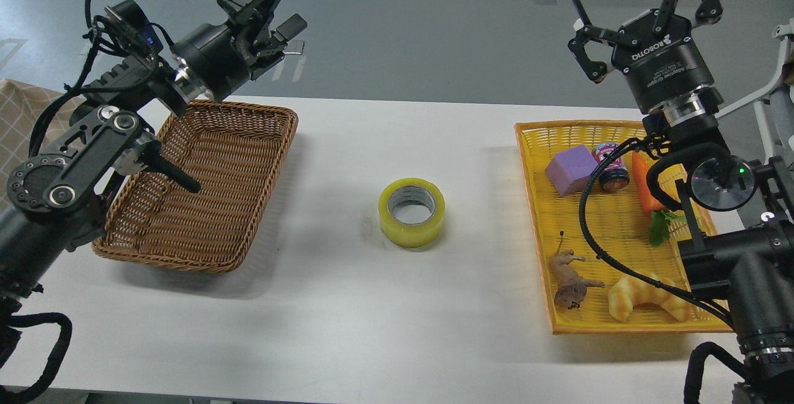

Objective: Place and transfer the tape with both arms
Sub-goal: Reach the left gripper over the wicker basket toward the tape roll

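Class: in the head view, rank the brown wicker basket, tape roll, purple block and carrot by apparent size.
1. Brown wicker basket
2. Tape roll
3. Purple block and carrot: too alike to rank.

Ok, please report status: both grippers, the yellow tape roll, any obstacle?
Left gripper open, right gripper open, both raised, empty. Translucent yellow tape roll flat on white table, mid-way between baskets. Nothing around it.

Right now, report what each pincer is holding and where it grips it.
Nothing is held. The left pincer and right pincer both hang open above the table, and the tape lies untouched between the baskets.
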Controlling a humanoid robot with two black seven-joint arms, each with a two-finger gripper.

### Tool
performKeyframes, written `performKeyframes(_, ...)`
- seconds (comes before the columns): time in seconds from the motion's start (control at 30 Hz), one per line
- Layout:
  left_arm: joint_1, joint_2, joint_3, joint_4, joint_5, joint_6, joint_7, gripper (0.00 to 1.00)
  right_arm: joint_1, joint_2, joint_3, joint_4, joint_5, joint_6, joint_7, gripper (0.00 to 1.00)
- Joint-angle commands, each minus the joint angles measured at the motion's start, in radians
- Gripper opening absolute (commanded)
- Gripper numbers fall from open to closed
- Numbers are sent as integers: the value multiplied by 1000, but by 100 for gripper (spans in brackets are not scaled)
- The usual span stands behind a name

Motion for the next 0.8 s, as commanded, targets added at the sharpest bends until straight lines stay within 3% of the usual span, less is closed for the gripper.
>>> performKeyframes(0.0,11,1,2,-66,201,33,-28,98,-33,13,-6,-4,1,0,-4,100)
performKeyframes(0.13,11,4,31,-103,329,37,-35,98,-60,10,-6,-6,1,0,-4,100)
performKeyframes(0.27,-22,13,163,-111,493,112,-37,98,-90,1,-4,-4,1,0,-4,100)
performKeyframes(0.47,-61,7,292,-96,702,123,-22,98,-119,1,3,0,1,0,-3,100)
performKeyframes(0.57,-67,4,333,-88,760,122,11,98,-126,0,5,-3,1,0,-3,100)
performKeyframes(0.7,-106,5,439,-65,796,116,99,98,-132,1,13,-9,2,0,0,100)
performKeyframes(0.77,-139,7,503,-62,796,111,119,98,-135,1,14,-12,2,0,0,100)
